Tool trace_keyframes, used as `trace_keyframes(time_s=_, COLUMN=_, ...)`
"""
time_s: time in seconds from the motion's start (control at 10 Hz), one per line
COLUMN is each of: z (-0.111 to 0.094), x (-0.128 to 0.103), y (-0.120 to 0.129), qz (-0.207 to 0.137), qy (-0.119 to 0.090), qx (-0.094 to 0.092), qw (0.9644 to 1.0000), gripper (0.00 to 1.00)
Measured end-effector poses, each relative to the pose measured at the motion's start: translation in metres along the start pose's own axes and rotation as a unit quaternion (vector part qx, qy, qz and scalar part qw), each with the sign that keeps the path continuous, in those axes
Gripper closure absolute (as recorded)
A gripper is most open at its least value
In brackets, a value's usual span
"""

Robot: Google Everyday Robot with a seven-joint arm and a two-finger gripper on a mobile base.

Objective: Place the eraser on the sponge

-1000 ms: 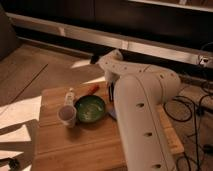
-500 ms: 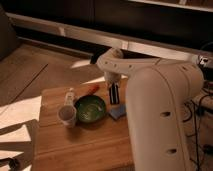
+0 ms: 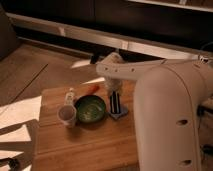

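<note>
If you read the table point(image 3: 85, 145) from its left edge, you meet a pale cup point(image 3: 66, 115) with a small bottle point(image 3: 70, 94) behind it. Next comes the green bowl point(image 3: 90, 109), close against the cup, and a slim orange-red stick point(image 3: 93, 88) lies toward the far edge. Just right of the bowl the sponge point(image 3: 122, 115) lies flat, near the bowl's rim. Your gripper point(image 3: 115, 96) hangs straight over it, its fingers seemingly pinched on the top of the eraser point(image 3: 114, 105). The eraser stands on end, its lower tip either meeting the sponge or just above it; you cannot tell which. Held upright like that, it clears the bowl's rim. Right of the sponge the white arm point(image 3: 165, 110) hides the table's edge, so your open room is the bare wood toward the near edge.
</note>
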Motion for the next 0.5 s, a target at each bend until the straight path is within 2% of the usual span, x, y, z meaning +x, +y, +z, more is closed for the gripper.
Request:
trace_keyframes(time_s=0.2, z=0.012, x=0.006, y=-0.015, qz=0.023, qy=0.011, qx=0.006, qw=0.9996, gripper=1.00)
trace_keyframes(time_s=0.5, z=0.036, x=0.001, y=-0.016, qz=0.040, qy=0.017, qx=-0.004, qw=0.9990, gripper=1.00)
